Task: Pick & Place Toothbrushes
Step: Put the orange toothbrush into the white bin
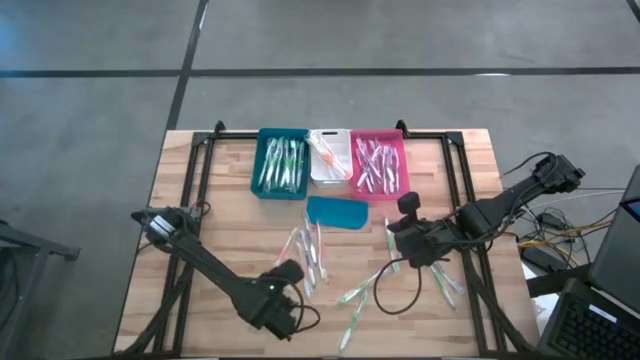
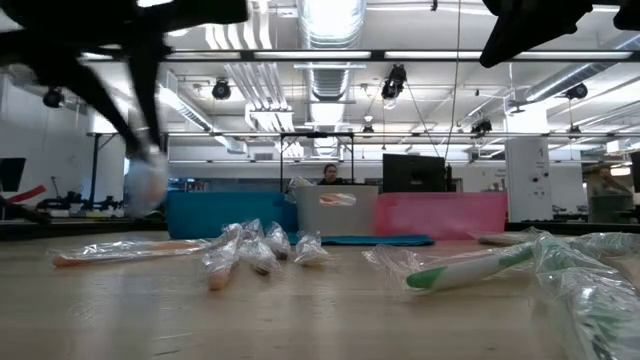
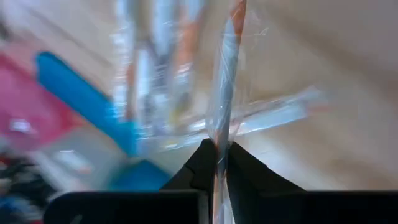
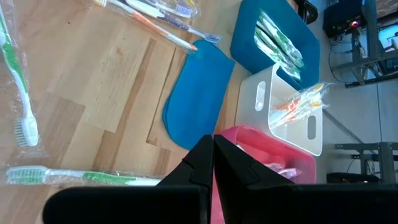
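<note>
Fingers of the left gripper (image 3: 219, 163) pinched tight on one wrapped toothbrush (image 3: 225, 93), orange-tipped, taken near its end. Light, stiff stick; the slick wrapper may slide.

High view: loose toothbrushes (image 1: 312, 255) lie on the wooden table (image 1: 470, 160) just below the flat teal piece (image 1: 336, 212); teal bin (image 1: 281, 163), white bin (image 1: 330, 156) and pink bin (image 1: 378, 165) above it.

Low view: large workshop behind, a person seated.

Right wrist view: right gripper (image 4: 212, 154) closed, holding nothing.

Bins (image 1: 330, 160): three side by side at table's (image 1: 220, 200) far edge.
Lid (image 1: 337, 212): before bins.
Toothbrushes (image 1: 311, 255): loose, before lid; more in bins.
</note>
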`<action>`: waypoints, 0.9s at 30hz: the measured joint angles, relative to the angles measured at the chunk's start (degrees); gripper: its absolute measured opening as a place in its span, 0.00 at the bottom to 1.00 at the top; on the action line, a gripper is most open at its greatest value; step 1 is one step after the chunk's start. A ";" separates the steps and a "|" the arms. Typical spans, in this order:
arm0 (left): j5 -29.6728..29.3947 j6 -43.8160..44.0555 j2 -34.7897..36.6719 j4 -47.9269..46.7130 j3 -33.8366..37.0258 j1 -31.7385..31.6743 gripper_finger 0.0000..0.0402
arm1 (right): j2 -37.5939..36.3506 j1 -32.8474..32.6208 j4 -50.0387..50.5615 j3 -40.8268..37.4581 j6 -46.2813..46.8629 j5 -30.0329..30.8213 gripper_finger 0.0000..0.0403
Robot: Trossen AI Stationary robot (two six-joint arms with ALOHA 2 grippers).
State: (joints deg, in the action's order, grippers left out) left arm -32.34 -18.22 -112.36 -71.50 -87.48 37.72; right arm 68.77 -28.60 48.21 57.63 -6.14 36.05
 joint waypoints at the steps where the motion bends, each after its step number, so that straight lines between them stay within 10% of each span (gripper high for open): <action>1: -1.77 -2.43 0.02 0.07 0.00 -0.74 0.06 | 0.00 0.00 0.00 0.00 0.09 0.00 0.02; 16: -4.01 -17.33 6.01 8.24 -0.39 -21.44 0.06 | 0.00 0.00 4.46 -0.02 1.55 1.82 0.02; 27: 16.91 -34.46 12.84 28.28 -0.39 -38.88 0.06 | 0.00 0.04 5.86 -0.02 1.66 3.02 0.02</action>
State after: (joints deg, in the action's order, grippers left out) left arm -15.43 -52.67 -99.51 -43.23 -87.88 -1.16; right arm 68.77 -28.56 54.07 57.60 -4.47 39.07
